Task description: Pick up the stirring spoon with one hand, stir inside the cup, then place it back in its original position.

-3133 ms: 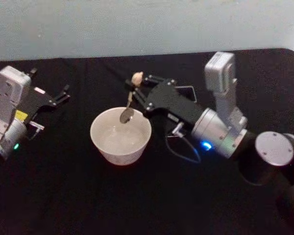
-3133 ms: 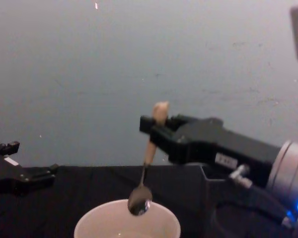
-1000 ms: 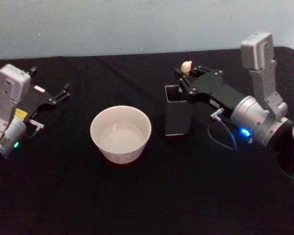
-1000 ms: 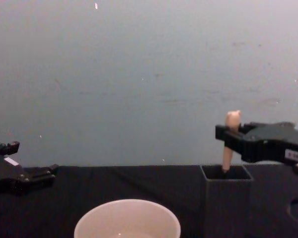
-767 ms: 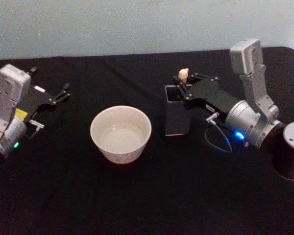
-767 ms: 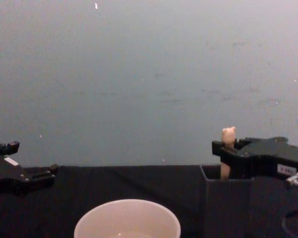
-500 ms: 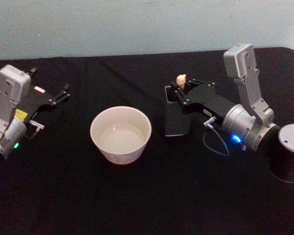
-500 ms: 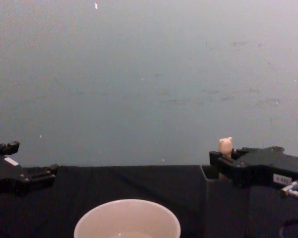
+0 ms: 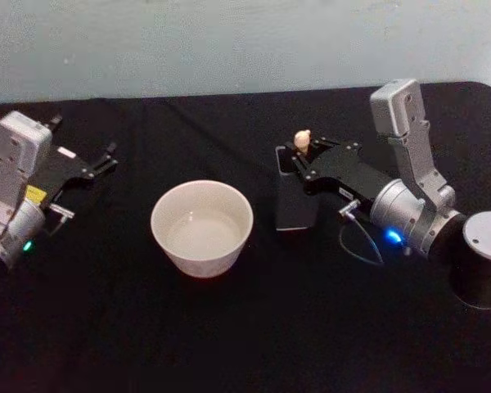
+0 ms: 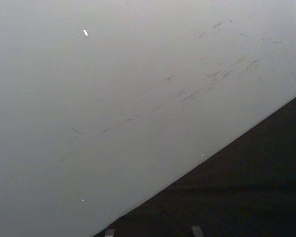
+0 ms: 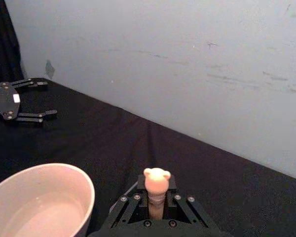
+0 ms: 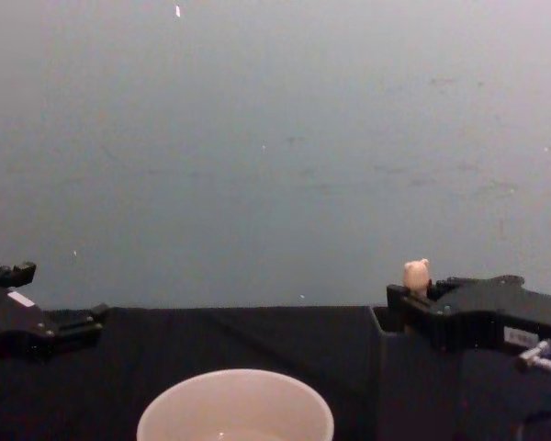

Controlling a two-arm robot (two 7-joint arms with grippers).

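Note:
The stirring spoon [image 9: 303, 139] stands upright in a dark grey square holder [image 9: 295, 205], with only its beige figurine top [image 11: 157, 178] showing above the rim; its bowl is hidden inside. My right gripper [image 9: 301, 154] is over the holder's top, shut on the spoon's handle just under the figurine [image 12: 416, 274]. The cream-white cup [image 9: 201, 228] sits on the black cloth left of the holder, apart from it. My left gripper [image 9: 82, 137] rests open at the far left, well away from the cup.
The black cloth reaches back to a pale wall. A thin cable [image 9: 356, 241] loops under my right wrist beside the holder. A dark cylindrical arm joint [image 9: 479, 258] sits at the right edge. Bare cloth lies in front of the cup.
My right gripper carried the spoon from above the cup rightward to the holder and lowered it in. Over the last half second it sank slightly further. The left arm stayed still.

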